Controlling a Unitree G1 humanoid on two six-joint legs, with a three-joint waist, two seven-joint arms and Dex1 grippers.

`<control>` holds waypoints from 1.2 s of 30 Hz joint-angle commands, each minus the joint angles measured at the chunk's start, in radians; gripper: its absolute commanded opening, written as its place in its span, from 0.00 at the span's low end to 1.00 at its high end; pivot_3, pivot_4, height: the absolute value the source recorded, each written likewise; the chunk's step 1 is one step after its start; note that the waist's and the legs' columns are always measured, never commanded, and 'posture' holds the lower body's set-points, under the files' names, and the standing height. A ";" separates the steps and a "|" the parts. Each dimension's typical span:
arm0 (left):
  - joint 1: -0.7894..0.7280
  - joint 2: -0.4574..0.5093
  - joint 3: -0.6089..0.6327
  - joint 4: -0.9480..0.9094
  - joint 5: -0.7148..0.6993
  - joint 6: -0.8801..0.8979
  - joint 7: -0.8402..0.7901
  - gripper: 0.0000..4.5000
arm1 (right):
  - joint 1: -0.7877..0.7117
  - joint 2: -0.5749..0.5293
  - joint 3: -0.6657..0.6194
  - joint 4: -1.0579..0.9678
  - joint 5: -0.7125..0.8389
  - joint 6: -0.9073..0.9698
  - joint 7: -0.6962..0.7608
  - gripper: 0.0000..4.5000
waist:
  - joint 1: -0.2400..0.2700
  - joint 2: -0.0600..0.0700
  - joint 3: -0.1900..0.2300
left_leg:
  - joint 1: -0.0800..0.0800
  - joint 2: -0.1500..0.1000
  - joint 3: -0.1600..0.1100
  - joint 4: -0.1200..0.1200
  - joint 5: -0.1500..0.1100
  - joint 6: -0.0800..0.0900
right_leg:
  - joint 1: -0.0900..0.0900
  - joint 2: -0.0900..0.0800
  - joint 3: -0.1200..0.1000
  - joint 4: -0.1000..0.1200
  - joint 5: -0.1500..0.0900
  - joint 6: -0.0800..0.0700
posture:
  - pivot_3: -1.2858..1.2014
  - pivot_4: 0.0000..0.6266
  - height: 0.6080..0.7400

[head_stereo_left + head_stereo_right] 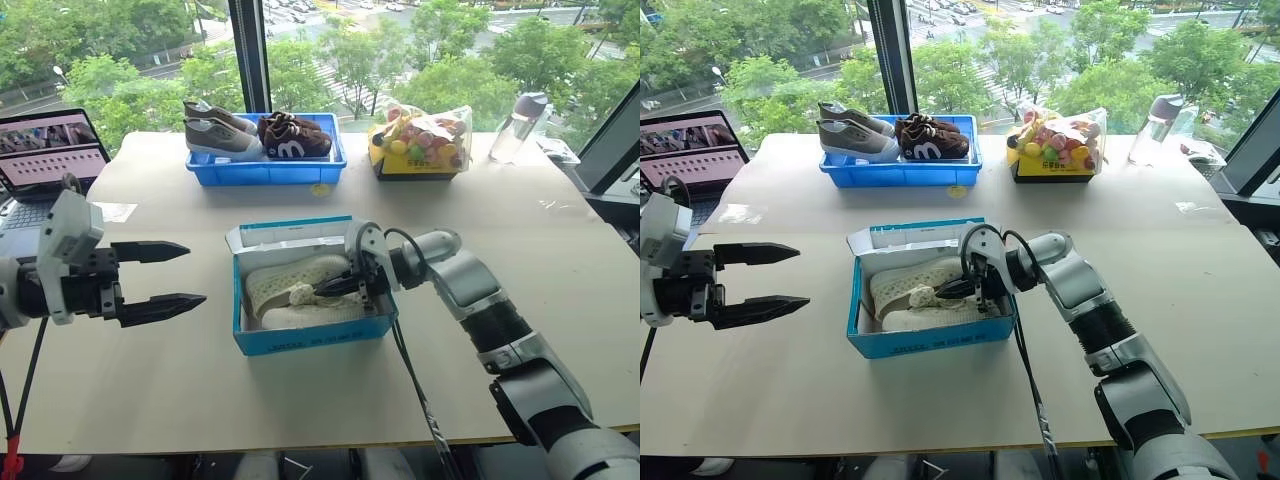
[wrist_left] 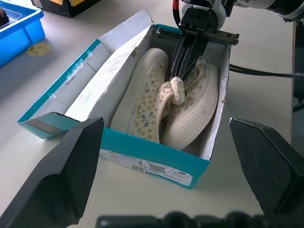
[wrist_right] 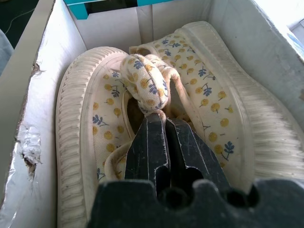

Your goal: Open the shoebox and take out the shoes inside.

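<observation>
The shoebox (image 1: pixel 310 338) stands open in the middle of the table, its lid (image 1: pixel 290 233) folded back on the far side. Inside lie the shoes (image 1: pixel 285 280), cream-white with a small flower print, side by side and tied together by a knot (image 3: pixel 145 88). My right gripper (image 1: pixel 322 292) reaches into the box from the right, its fingers (image 3: pixel 152 142) shut on the knotted ties of the shoes. My left gripper (image 1: pixel 196 272) hovers to the left of the box, open wide and holding nothing, pointing towards the box.
A blue bin (image 1: pixel 266 170) with grey and brown sneakers sits at the back. To its right stand a bag of snacks (image 1: pixel 420 140) and a water bottle (image 1: pixel 518 125). A laptop (image 1: pixel 50 150) is at the far left. A cable (image 1: pixel 415 390) trails over the front edge.
</observation>
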 commanded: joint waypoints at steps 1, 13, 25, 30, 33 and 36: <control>-0.015 0.014 0.023 -0.012 0.002 -0.018 0.000 1.00 | -0.051 -0.006 -0.091 -0.120 0.107 0.083 0.021 0.01 | 0.001 0.000 0.000 | 0.000 0.000 0.000 0.000 0.000 0.000 | 0.000 0.000 0.000 0.000 0.000 0.000 | 0.52 0.24 1.00; -0.025 0.010 0.006 -0.010 0.010 -0.025 0.004 1.00 | -0.088 0.038 -0.260 -0.119 0.337 0.322 -0.020 0.01 | 0.000 0.000 0.000 | -0.002 0.000 0.000 0.000 0.000 0.000 | -0.002 0.000 0.000 0.000 0.000 0.000 | 0.52 0.24 1.00; -0.019 0.014 0.006 -0.012 0.025 -0.026 -0.006 1.00 | -0.117 0.069 -0.309 -0.062 0.337 0.287 -0.102 0.01 | -0.003 0.000 0.000 | -0.002 0.000 0.000 0.000 0.000 0.000 | -0.002 0.000 0.000 0.000 0.000 0.000 | 0.52 0.24 1.00; -0.016 0.012 0.009 -0.010 0.028 -0.026 -0.011 1.00 | -0.157 0.083 -0.413 -0.054 0.423 0.337 -0.158 0.01 | 0.000 0.000 0.000 | -0.004 0.000 0.000 0.000 0.000 0.000 | -0.003 0.000 0.000 0.000 0.000 0.000 | 0.52 0.24 1.00; -0.020 0.011 0.004 -0.006 0.033 -0.027 -0.012 1.00 | -0.142 0.079 -0.409 -0.083 0.416 0.320 -0.168 0.01 | -0.001 0.000 0.000 | -0.004 0.000 0.000 0.000 0.000 0.000 | -0.003 0.000 0.000 0.000 0.000 0.000 | 0.52 0.24 1.00; -0.023 0.012 -0.003 -0.002 0.038 -0.031 -0.015 1.00 | -0.168 0.069 -0.418 -0.106 0.431 0.354 -0.193 0.01 | -0.002 0.001 0.000 | -0.005 0.000 0.000 0.000 0.000 0.000 | -0.004 0.000 0.000 0.000 0.000 0.000 | 0.52 0.24 1.00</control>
